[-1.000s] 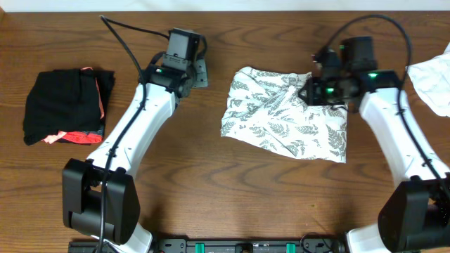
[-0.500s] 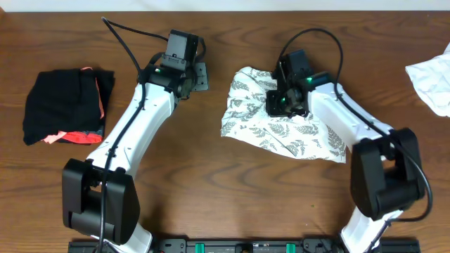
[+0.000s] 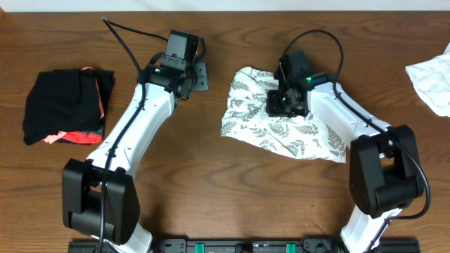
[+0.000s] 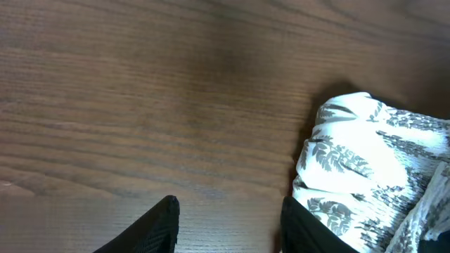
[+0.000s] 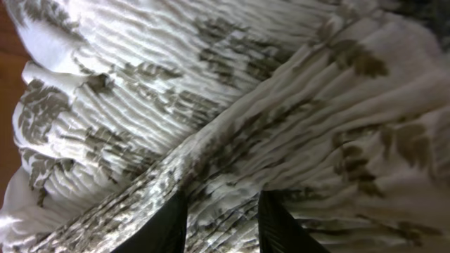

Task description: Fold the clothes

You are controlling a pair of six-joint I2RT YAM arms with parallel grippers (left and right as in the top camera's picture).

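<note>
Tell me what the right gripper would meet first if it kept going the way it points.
The fern-print dress: the right gripper points down at it, cloth filling its whole view, probably almost touching.

I see dress (image 5: 232, 105): thin ribbed matt cloth; table (image 4: 140, 84): smooth wood grain; arm shells (image 3: 144, 116): glossy plastic.

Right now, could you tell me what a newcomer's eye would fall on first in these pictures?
The fern-print dress lies crumpled mid-table, with the right gripper just above its upper folds. The left gripper hangs open over the table, just beside the dress's left edge. A black bundle sits far left, and a white cloth pokes in at the far right.
</note>
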